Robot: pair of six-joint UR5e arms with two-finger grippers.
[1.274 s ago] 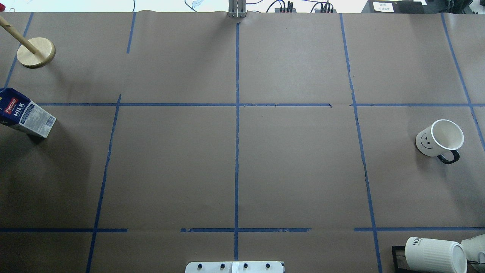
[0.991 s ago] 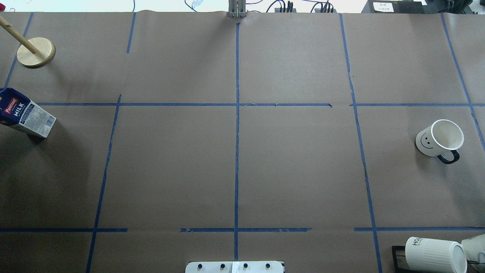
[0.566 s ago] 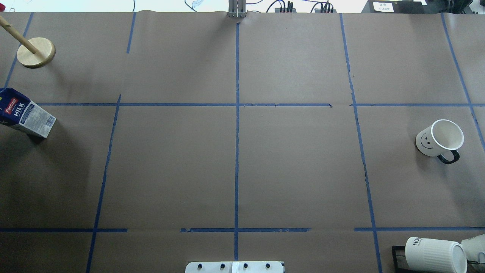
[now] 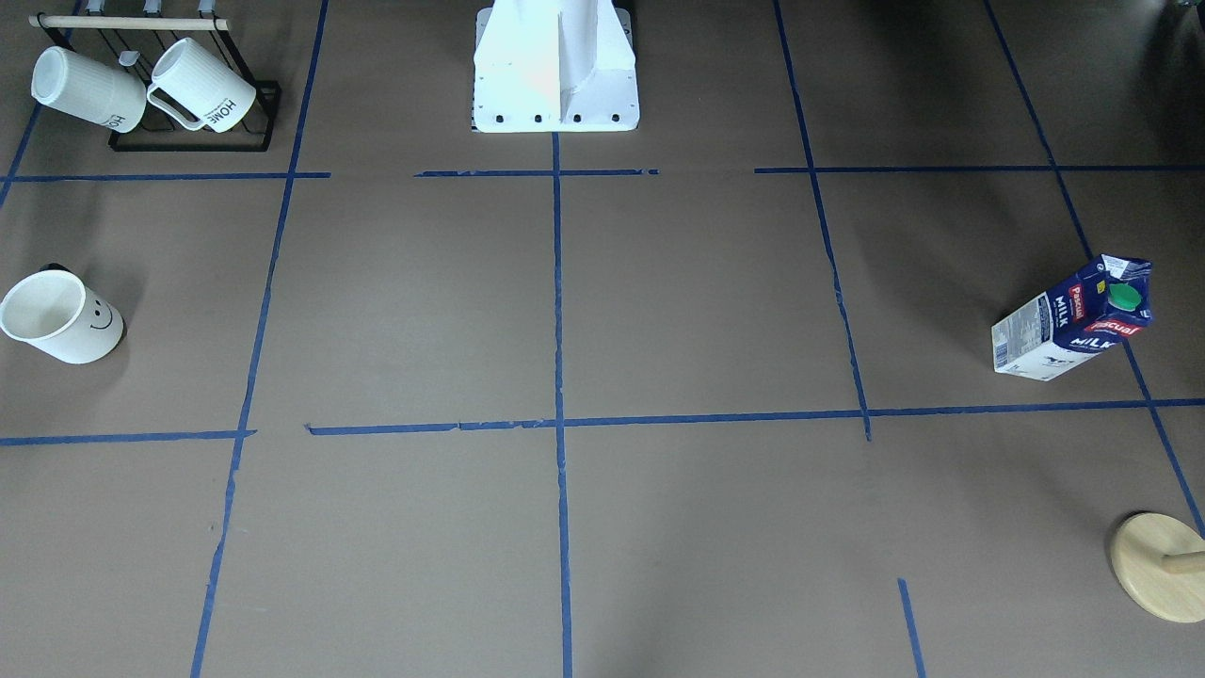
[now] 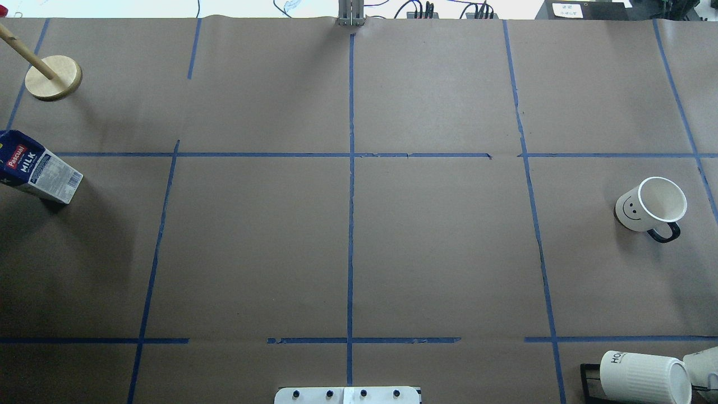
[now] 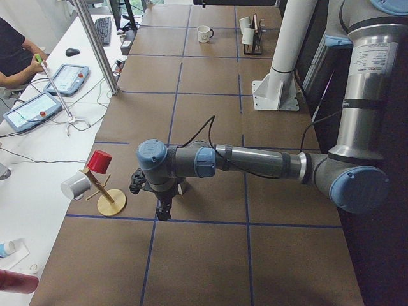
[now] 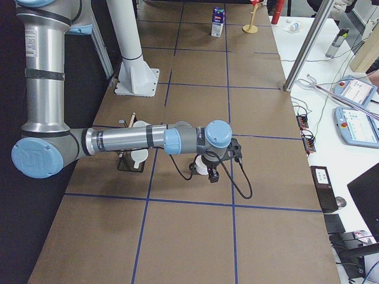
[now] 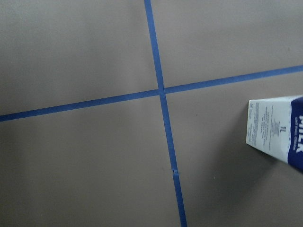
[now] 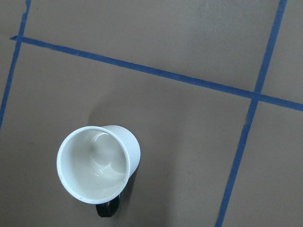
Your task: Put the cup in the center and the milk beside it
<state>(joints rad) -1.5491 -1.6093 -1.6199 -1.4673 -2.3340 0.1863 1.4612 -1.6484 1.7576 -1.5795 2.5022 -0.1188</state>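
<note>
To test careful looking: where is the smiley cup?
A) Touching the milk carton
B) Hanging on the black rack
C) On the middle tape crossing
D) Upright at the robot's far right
D: the cup stands upright at the robot's far right, the milk at the opposite end.

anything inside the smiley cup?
Nothing. The right wrist view looks down into the cup and shows only a bare, glossy white bottom and inner wall, with no liquid or object. Whatever is beneath it is covered.
</note>
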